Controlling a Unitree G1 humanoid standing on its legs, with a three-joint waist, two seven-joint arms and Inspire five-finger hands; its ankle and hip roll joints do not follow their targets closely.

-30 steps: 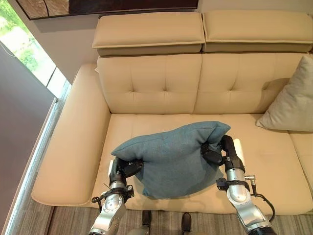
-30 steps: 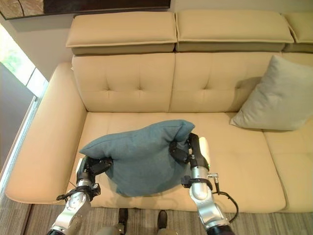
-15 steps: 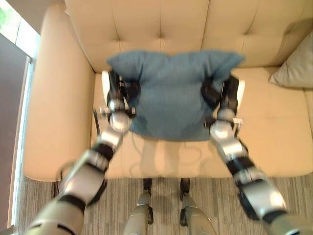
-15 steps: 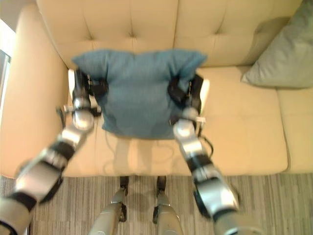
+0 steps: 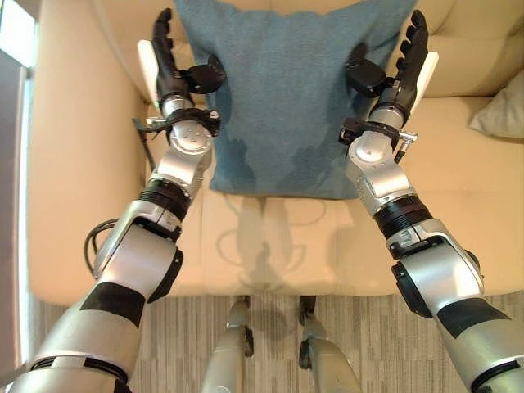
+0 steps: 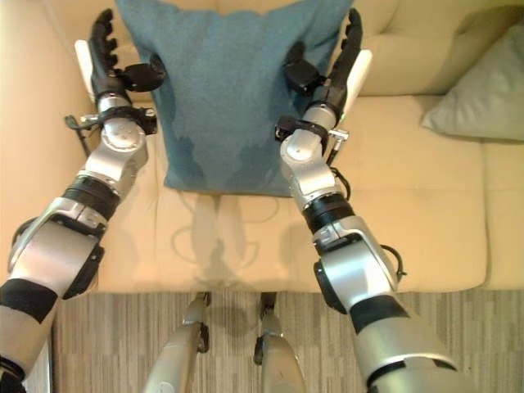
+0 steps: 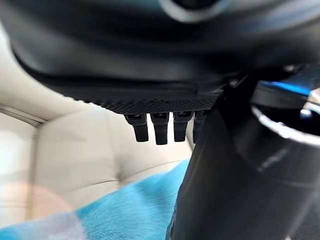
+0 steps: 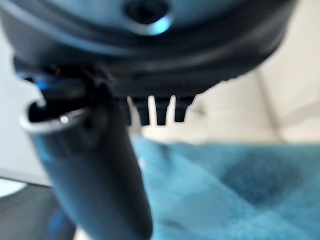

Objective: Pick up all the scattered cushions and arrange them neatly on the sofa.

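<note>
Between both spread robot hands (image 5: 176,78) (image 5: 393,70), blue cushion's (image 5: 286,98) top is cropped.

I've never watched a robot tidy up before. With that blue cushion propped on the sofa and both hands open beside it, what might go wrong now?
The blue cushion leans against the sofa back; once the straight-fingered left hand and right hand pull away, it might slump forward. A thumb could also catch the fabric and drag the cushion askew.
</note>
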